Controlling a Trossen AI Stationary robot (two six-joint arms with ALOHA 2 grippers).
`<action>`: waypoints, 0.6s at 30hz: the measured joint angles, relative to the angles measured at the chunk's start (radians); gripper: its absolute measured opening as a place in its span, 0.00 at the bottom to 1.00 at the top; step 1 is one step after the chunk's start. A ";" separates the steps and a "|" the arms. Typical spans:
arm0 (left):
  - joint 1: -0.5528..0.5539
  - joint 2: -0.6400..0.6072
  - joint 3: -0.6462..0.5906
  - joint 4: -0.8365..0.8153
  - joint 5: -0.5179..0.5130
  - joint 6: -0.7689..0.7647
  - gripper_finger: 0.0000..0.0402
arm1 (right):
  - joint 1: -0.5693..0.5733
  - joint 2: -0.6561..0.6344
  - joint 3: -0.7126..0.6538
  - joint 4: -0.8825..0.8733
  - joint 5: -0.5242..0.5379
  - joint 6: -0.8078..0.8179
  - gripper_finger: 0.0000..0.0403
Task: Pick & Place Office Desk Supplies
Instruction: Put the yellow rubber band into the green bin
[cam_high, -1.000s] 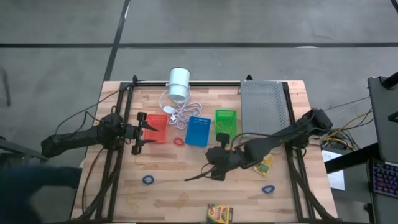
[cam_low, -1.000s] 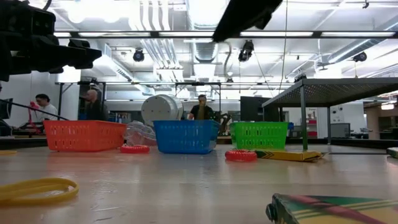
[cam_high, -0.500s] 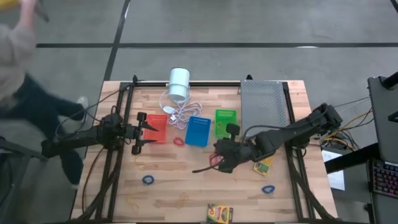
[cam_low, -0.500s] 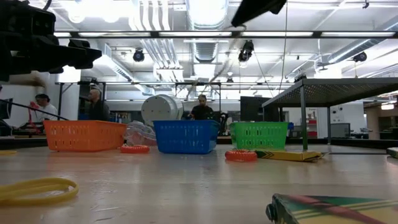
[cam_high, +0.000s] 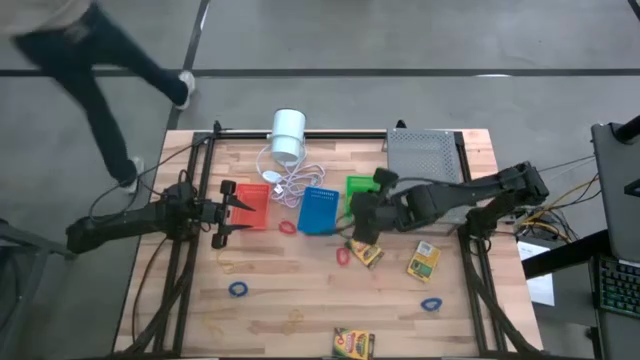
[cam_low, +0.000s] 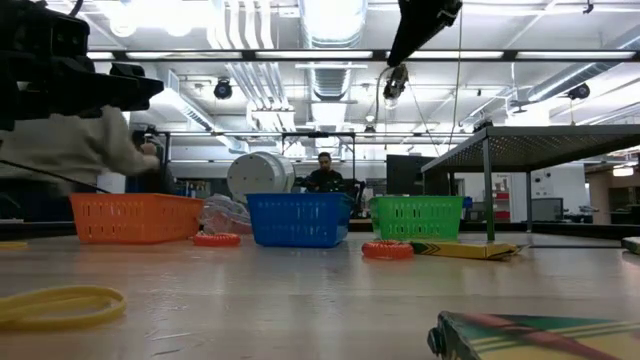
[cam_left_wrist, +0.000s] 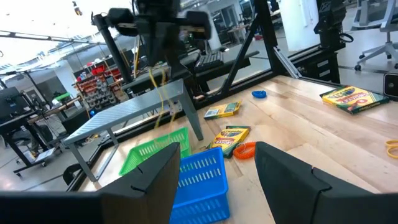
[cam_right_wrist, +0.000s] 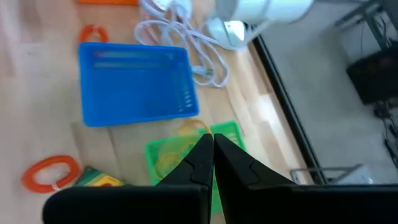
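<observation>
Three baskets stand in a row: red-orange (cam_high: 252, 207), blue (cam_high: 318, 210) and green (cam_high: 362, 186). My right gripper (cam_high: 359, 220) hangs shut above the green basket (cam_left_wrist: 152, 155), and a tan rubber band (cam_left_wrist: 158, 93) dangles from it. My left gripper (cam_high: 231, 213) stands open and level just left of the red-orange basket. Crayon boxes (cam_high: 365, 253), (cam_high: 424, 262), (cam_high: 353, 343) lie flat on the table. Red bands (cam_high: 287, 227), (cam_high: 343, 255) and blue bands (cam_high: 237, 289), (cam_high: 430, 303) lie there too. My right gripper pinches the tan rubber band's upper end (cam_left_wrist: 152, 71) between its two shut fingertips (cam_right_wrist: 202, 155). The fingers slant downward, coming from the table's right side. The band hangs slack as a long loop below them, above the green basket.
A white cylinder (cam_high: 288, 133) with a coiled cord (cam_high: 290, 182) lies at the far edge. A grey perforated tray (cam_high: 427, 165) stands raised at the far right. Black frame rails (cam_high: 190, 250) run along both sides. A person (cam_high: 110, 60) walks beyond the far left corner.
My right gripper has risen and gone toward the table's far edge, from over the table's middle to above the green basket, carrying the band. It has tipped less steeply downward. A crayon box and a red band it covered now show. A person has walked past the far left.
</observation>
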 joint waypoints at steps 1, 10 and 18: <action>0.000 0.000 0.000 0.000 0.000 0.000 0.52 | -0.017 0.000 0.006 -0.011 -0.015 0.000 0.02; 0.000 0.000 0.000 0.000 0.000 0.000 0.52 | -0.146 0.000 -0.002 -0.063 -0.139 0.000 0.02; 0.000 0.000 0.000 0.000 0.000 0.000 0.52 | -0.197 0.000 -0.041 -0.079 -0.205 0.000 0.02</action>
